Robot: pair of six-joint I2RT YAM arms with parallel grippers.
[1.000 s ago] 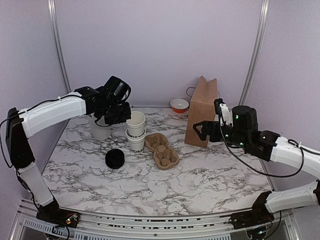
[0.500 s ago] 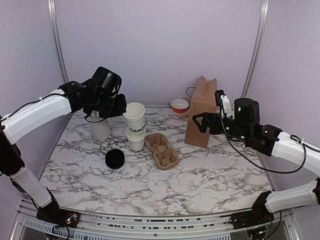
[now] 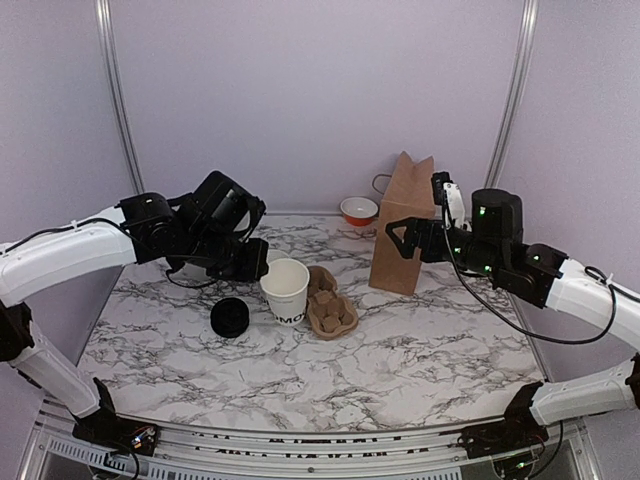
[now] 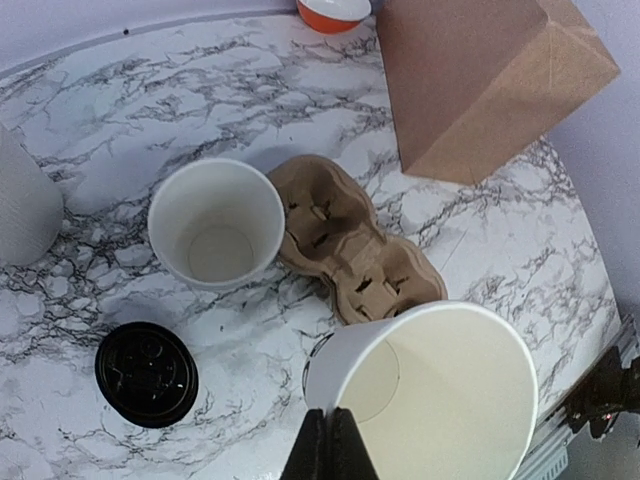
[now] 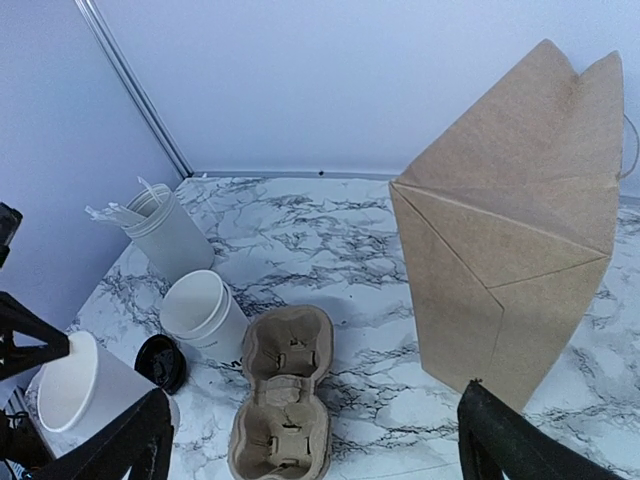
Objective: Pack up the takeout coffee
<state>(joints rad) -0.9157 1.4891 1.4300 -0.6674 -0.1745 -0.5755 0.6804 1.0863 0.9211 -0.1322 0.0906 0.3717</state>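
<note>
My left gripper (image 3: 262,268) is shut on the rim of a lidless white paper cup (image 3: 286,291) with dark lettering and holds it tilted just left of the cardboard carrier (image 3: 326,300). The wrist view shows the pinched rim (image 4: 330,430) and the empty cup (image 4: 430,390). A second lidless white cup (image 4: 215,222) stands on the table behind it. A black lid (image 3: 230,317) lies alone on the table. No cup with a lid on it shows. My right gripper (image 3: 402,236) is open and empty, hovering in front of the brown paper bag (image 3: 403,225).
A taller white holder of utensils (image 5: 165,230) stands at the back left. An orange bowl (image 3: 359,211) sits behind the bag. The walls close in the back and both sides.
My left gripper has lifted the upper cup off the stacked pair and carried it toward the front beside the carrier. The right gripper has risen slightly toward the bag.
</note>
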